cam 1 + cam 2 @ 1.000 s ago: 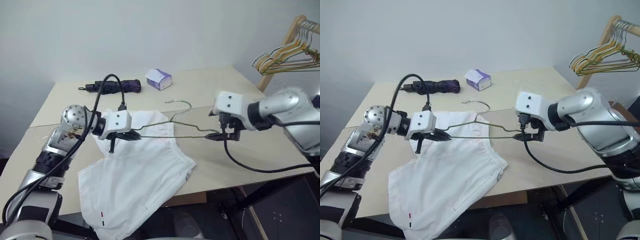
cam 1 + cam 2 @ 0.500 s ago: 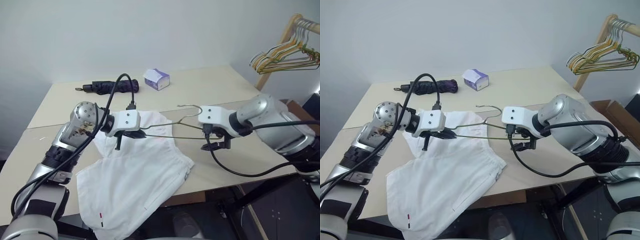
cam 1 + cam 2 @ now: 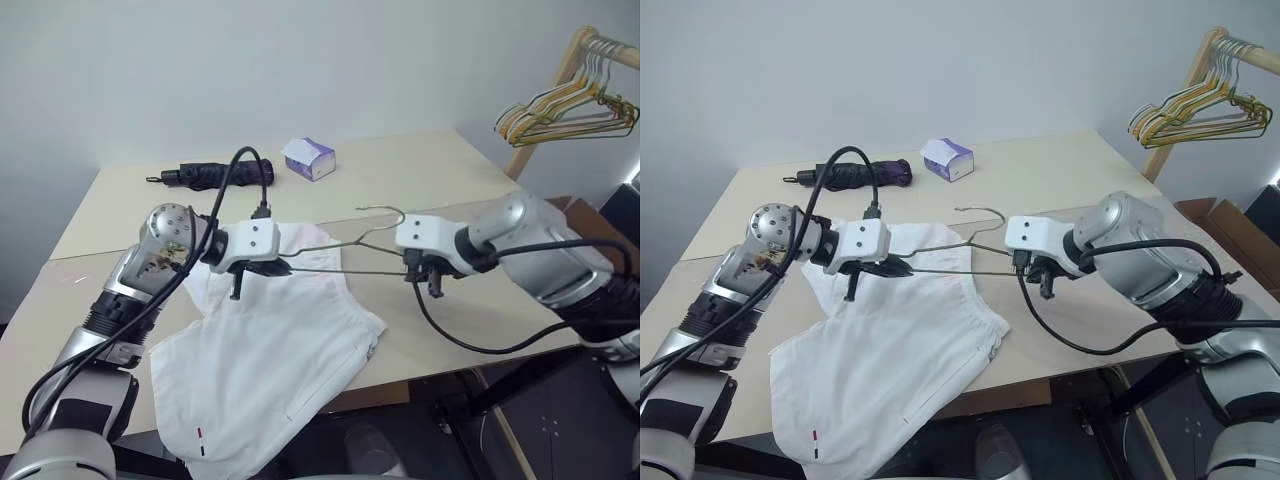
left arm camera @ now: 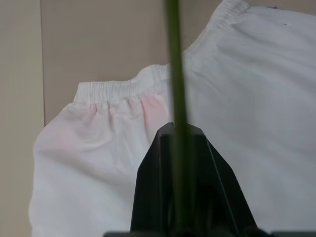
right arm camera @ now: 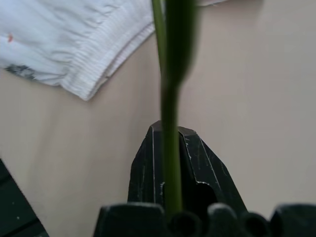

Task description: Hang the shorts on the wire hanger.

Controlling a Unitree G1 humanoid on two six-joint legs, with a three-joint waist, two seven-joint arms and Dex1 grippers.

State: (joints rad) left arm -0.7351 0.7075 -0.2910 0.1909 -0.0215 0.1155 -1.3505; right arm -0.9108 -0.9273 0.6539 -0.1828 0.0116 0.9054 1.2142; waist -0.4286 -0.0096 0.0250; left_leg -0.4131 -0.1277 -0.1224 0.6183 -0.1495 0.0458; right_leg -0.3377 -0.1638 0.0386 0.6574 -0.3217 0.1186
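- The surface [image 3: 420, 180] is a pale beige top, and it carries everything else.
- The shorts [image 3: 265, 360] lie spread flat on the near part of the surface, waistband toward the right side, one leg hanging over the near edge; a small red-and-dark mark [image 3: 198, 435] sits by that hem.
- The wire hanger [image 3: 345, 247] is held off the surface above the waistband, its hook [image 3: 385, 212] pointing away toward the far side.
- The left gripper [image 3: 283, 269] has its fingers closed on the hanger's left end, over the shorts.
- The right gripper [image 3: 432, 285] has its fingers closed on the hanger's right end, over bare surface just beside the shorts.
- A folded dark umbrella [image 3: 215, 176] lies at the far left of the surface.
- A tissue box [image 3: 309, 158] stands near it, to the right.
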